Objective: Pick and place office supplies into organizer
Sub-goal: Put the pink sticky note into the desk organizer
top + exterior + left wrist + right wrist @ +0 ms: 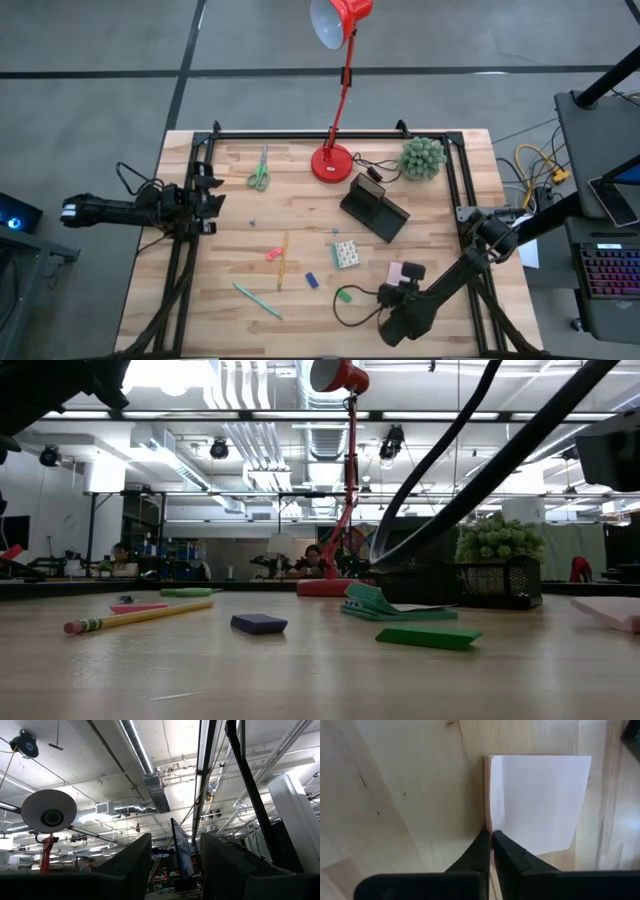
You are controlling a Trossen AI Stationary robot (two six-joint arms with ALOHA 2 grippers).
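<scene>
Wooden planks make up the table [300,215], framed by black rails, with a red desk lamp [333,160] and a green ball-shaped plant [422,157] along its far edge. Near the lamp base sits the organizer [374,208], a black rectangular tray set at an angle, toward the table's right half. Green-handled scissors [260,172] lie near the far edge, left of the lamp. Closer to the middle are a yellow pencil [283,260], a teal pen [256,299] near the front edge, and a pale patterned block [346,254]. A pink sticky-note pad [537,800], square and pale pink, lies flat near the front right of the table. Small pieces are scattered between: a pink piece [274,254], a blue piece [312,280] and a green piece [344,295].

The right arm reaches low across the front right corner, its right gripper [490,840] down at the pad's edge, fingers pinched together on the near corner of the sheets. The left arm lies folded at the table's left edge, its left gripper [175,865] pointing upward toward the ceiling, fingers parted with nothing between them.
</scene>
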